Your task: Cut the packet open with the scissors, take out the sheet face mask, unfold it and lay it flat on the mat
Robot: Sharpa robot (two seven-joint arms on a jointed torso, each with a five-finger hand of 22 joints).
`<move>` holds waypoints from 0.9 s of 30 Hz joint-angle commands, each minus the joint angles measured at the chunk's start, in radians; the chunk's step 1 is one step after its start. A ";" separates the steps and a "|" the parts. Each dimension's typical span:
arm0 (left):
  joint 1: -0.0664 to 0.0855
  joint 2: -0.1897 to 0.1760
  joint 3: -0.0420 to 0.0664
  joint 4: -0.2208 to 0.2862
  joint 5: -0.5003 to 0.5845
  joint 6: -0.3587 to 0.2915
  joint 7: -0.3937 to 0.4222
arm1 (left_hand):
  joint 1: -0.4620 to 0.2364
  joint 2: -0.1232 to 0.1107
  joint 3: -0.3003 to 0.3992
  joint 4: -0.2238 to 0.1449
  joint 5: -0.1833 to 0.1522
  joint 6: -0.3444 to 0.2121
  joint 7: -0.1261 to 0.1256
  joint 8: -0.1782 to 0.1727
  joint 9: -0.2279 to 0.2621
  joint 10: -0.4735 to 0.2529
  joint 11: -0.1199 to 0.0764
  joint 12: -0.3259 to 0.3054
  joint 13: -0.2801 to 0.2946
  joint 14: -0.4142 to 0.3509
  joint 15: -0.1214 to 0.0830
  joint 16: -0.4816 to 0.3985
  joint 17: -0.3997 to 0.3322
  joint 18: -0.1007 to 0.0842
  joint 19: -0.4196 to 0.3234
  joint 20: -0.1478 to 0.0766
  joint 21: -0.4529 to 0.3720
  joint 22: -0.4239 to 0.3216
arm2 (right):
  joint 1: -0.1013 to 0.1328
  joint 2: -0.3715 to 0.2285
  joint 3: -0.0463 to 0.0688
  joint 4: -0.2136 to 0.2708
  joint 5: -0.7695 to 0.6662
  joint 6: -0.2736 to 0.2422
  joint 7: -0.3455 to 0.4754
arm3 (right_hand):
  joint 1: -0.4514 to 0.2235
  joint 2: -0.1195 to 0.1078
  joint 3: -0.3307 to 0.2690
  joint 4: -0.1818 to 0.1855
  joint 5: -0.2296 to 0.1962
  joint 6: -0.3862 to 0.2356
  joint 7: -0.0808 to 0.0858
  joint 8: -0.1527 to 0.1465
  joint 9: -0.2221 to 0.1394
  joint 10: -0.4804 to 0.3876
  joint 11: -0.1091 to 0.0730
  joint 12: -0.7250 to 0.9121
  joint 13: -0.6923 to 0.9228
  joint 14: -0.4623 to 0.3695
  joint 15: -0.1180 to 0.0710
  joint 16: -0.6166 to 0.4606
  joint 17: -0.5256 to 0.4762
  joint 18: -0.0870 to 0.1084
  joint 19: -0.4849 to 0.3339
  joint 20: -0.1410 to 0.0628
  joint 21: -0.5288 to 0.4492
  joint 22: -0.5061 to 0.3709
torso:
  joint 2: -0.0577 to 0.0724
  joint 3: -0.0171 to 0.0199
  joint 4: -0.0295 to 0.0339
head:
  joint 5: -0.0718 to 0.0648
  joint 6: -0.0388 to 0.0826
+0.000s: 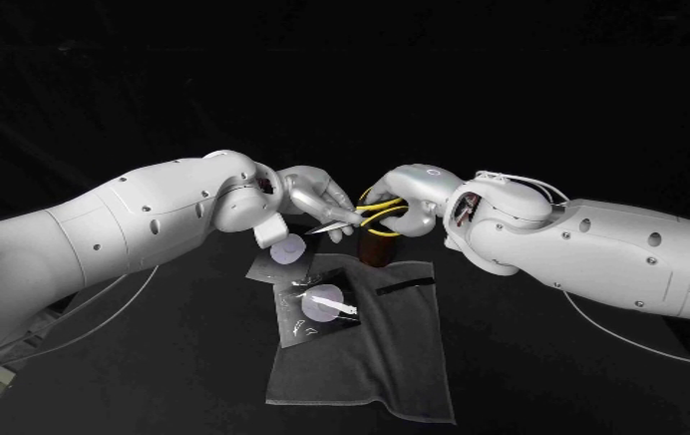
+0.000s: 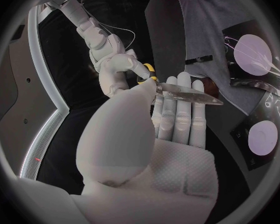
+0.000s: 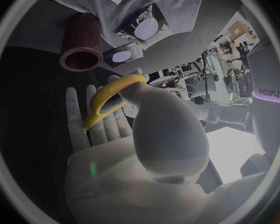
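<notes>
Above the far edge of the mat (image 1: 367,365), the two arms meet over the desk (image 1: 560,365). The right robot hand (image 1: 407,211) is clamped on the scissors (image 1: 360,219), with its thumb through a yellow loop; the blades point to 9 o'clock, toward the left robot hand (image 1: 309,196). In the left wrist view this hand has its fingers straight and side by side, and the blade lies across the fingertips (image 2: 185,82); the thumb hides the contact, so one cannot tell if it pinches the blade or only steadies it. Probably the scissors are kept high so the grip can be settled before cutting.

Neither packet is held. The far packet (image 1: 288,251) lies at 7 o'clock from the blades, at the mat's far left corner and partly off the cloth; the near packet (image 1: 328,305) lies on the mat at 5 o'clock from it. Whether either is cut is too small to tell.

A brown tube (image 1: 381,247) stands at 5 o'clock from the scissors, just under the right robot hand, so a descent there looks tight. A black strip (image 1: 403,285) lies at 2 o'clock from the near packet. The mat's near half, toward 6 o'clock, gives room for the unfolded sheet.
</notes>
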 commanded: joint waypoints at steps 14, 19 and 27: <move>-0.001 -0.001 -0.007 0.004 -0.003 -0.080 -0.104 | -0.043 -0.011 0.206 -0.195 0.003 0.009 -0.004 0.008 0.117 0.041 -0.016 0.000 0.002 0.031 -0.009 0.001 0.020 0.006 -0.011 0.003 0.045 0.028 | 0.004 -0.005 0.005 0.029 0.024 0.118 -0.071 | -0.001 -0.010 -0.143 0.031 0.016 -0.152 -0.035 -0.081 -0.042 -0.206 -0.025 -0.004 0.000 -0.172 0.021 0.004 0.000 0.058 -0.006 0.007 -0.106 0.003 | 0.000 0.0006 0.0001 | 0.000 -0.003; -0.001 -0.001 -0.008 0.004 -0.003 -0.082 -0.140 | -0.054 -0.016 0.226 -0.208 0.003 0.010 -0.004 0.007 0.123 0.043 -0.017 -0.001 0.001 0.034 -0.010 -0.002 0.023 0.008 -0.016 0.003 0.057 0.036 | 0.009 -0.004 0.006 0.037 0.006 0.206 -0.126 | 0.005 -0.011 -0.180 0.036 0.023 -0.209 -0.044 -0.093 -0.055 -0.294 -0.060 -0.011 -0.006 -0.272 0.018 -0.015 -0.013 0.064 0.010 0.008 -0.121 0.002 | 0.000 0.0004 -0.0005 | 0.000 -0.005; -0.001 0.000 -0.011 0.002 -0.005 -0.078 -0.183 | -0.071 -0.021 0.249 -0.222 0.003 0.013 -0.005 0.006 0.130 0.047 -0.017 -0.002 0.001 0.038 -0.011 -0.006 0.028 0.011 -0.022 0.005 0.071 0.046 | 0.033 0.007 0.007 0.033 -0.009 0.304 -0.179 | 0.045 0.007 -0.282 0.062 0.037 -0.321 -0.079 -0.098 -0.078 -0.452 -0.101 -0.017 -0.012 -0.386 0.007 -0.018 -0.017 0.072 0.049 0.008 -0.156 0.002 | -0.001 0.0003 0.0003 | 0.002 -0.007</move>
